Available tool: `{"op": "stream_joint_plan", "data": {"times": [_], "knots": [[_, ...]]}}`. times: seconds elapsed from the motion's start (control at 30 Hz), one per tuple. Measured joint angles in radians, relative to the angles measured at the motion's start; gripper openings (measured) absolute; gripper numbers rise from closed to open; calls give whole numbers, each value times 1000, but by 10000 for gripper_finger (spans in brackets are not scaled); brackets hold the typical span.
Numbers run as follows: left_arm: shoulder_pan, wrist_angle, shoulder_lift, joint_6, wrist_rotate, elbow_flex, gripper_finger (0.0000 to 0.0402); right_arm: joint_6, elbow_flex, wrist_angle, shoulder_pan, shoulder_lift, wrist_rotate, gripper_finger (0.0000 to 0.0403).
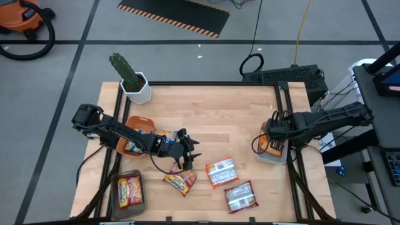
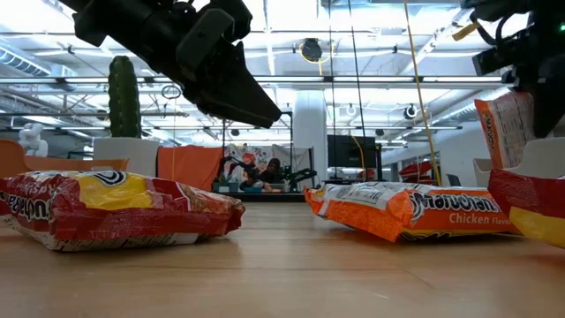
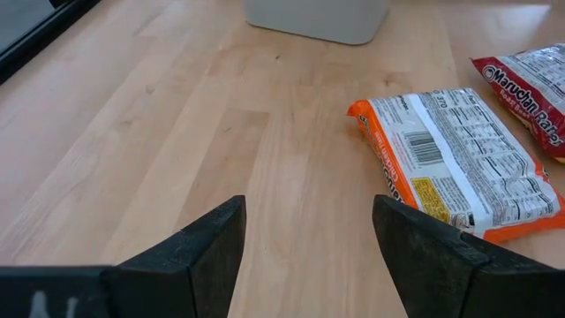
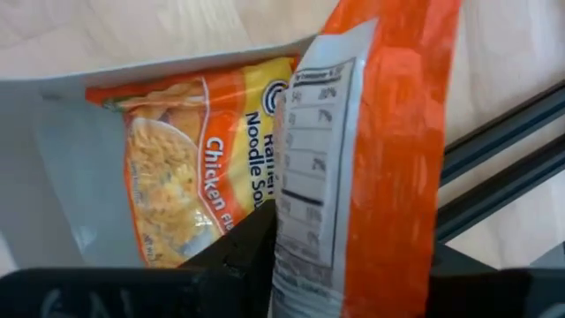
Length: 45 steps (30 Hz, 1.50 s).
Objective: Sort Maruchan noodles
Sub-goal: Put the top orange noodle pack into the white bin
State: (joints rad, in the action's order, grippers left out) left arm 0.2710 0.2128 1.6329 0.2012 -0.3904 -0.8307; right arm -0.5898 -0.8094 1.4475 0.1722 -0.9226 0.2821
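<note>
We judge the Maruchan packets light, crinkly, brittle inside; best pinched across a short edge. Orange packet (image 3: 459, 163), barcode up, lies on the table at 2 o'clock from the left gripper (image 3: 309, 243), jaws spread and empty. Right gripper (image 4: 344, 265) pinches another orange packet (image 4: 371, 132) over the grey tray (image 1: 273, 156).

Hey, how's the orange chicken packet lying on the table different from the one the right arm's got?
The orange packet on the table lies flat, barcode side up, touching nothing. The packet in the right end effector stands upright, pinched over the grey tray, which already holds another. Both are orange chicken ramen.
</note>
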Motion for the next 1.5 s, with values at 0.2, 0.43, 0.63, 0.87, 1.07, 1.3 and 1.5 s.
{"op": "stream_joint_plan", "data": {"times": [0.2,0.43,0.63,0.87,1.07,1.3,1.5], "knots": [[0,0,0,17,0,0,253,-50,12,-16,0,1,-76,157],[0,2,0,67,58,0,253,-85,10,-41,9,1,-166,166],[8,1,0,98,92,0,253,-140,5,-46,43,1,-256,165],[27,1,0,96,129,0,253,-238,5,-45,88,1,-281,169],[33,1,0,97,128,0,253,-307,1,-48,99,2,-233,177],[33,1,0,98,128,0,253,-342,0,-86,99,2,-209,179],[33,1,0,116,128,0,253,-342,0,-109,98,2,-236,219]]}}
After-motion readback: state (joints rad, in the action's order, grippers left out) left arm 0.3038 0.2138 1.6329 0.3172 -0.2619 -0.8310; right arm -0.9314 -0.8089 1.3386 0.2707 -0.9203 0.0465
